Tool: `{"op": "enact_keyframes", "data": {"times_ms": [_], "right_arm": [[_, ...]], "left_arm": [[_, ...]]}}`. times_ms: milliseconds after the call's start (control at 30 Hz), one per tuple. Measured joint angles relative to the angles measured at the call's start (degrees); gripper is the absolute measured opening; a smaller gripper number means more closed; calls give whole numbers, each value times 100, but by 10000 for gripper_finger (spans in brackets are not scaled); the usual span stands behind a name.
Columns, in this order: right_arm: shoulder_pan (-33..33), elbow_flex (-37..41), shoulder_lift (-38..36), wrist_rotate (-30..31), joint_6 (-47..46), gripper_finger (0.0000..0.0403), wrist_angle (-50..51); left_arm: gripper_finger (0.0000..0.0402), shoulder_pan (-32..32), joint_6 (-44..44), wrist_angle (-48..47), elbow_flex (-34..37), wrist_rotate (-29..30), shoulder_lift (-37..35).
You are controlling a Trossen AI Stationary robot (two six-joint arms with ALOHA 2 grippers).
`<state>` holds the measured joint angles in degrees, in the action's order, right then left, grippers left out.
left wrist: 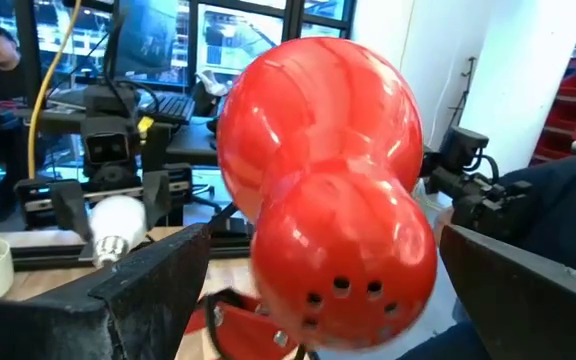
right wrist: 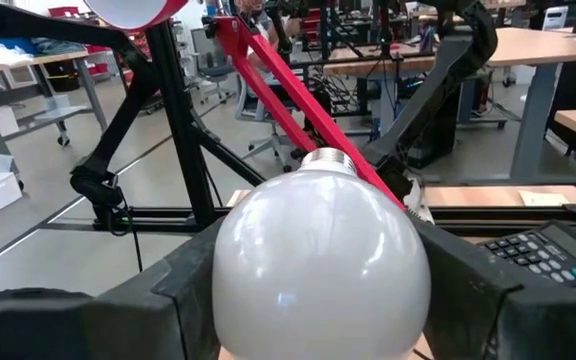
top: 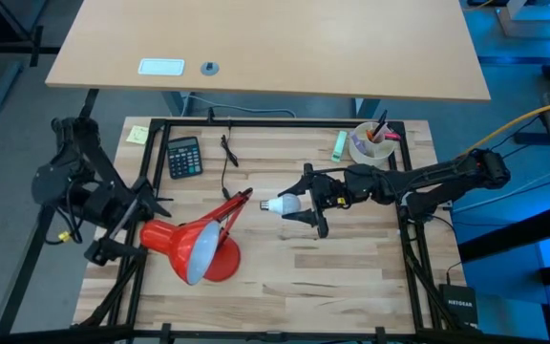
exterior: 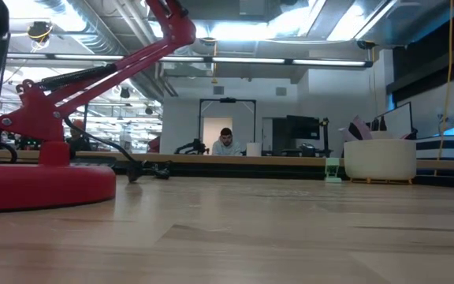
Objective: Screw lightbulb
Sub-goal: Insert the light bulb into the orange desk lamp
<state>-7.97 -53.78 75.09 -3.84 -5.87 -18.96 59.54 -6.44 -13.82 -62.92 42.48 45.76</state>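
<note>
The red desk lamp (top: 191, 247) stands on its round base (exterior: 42, 177) at the near left of the table, and its shade (left wrist: 328, 200) is tilted over the base. My left gripper (top: 130, 227) is open, one finger on each side of the shade's rounded back. The small white lightbulb (top: 289, 204) hangs at mid-table to the right of the lamp, with its silvery screw base (top: 268, 204) pointing at the lamp. My right gripper (top: 304, 203) is shut on the lightbulb. Neither gripper shows in the low view. My left gripper's fingers (left wrist: 138, 290) stand close beside the shade; I cannot tell whether they touch it. My right gripper pinches the bulb's round glass (right wrist: 318, 270) between its two fingers (right wrist: 158, 300). It comes in level from the table's right. The screw base (right wrist: 330, 158) points away from the gripper. The bulb is clear of the table.
A calculator (top: 183, 157), a black cord (top: 227, 153), a yellow note (top: 137, 135), a green item (top: 338, 143) and a white bowl of pens (top: 372, 143) lie along the far edge. Bare wood lies near and right. A person sits in the room beyond (exterior: 225, 142).
</note>
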Motion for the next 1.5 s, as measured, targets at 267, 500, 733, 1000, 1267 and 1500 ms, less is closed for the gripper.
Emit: {"op": "enact_keyframes", "data": {"times_ms": [267, 500, 733, 1000, 1267, 1500], "right_arm": [[-2, -30, 0, -25, 17, 251, -221], [-354, -704, -2, 170, 726, 251, 117], [-1037, -1653, 81, 1503, 2067, 251, 1148], [-1571, -2543, 773, 2381, 3403, 251, 1267], [-1878, -3905, 1885, 2824, 4283, 251, 1517], [-1862, -5340, 2782, 3022, 4544, 251, 2450]], "left_arm": [[382, -161, 517, 592, 0, 49, 329], [335, -301, 480, 594, 0, 152, 438], [257, -296, 394, 603, 0, 303, 444], [252, -298, 80, 603, 0, 338, 444], [262, -411, -116, 599, 0, 330, 444], [263, -419, -135, 589, 0, 330, 441]]}}
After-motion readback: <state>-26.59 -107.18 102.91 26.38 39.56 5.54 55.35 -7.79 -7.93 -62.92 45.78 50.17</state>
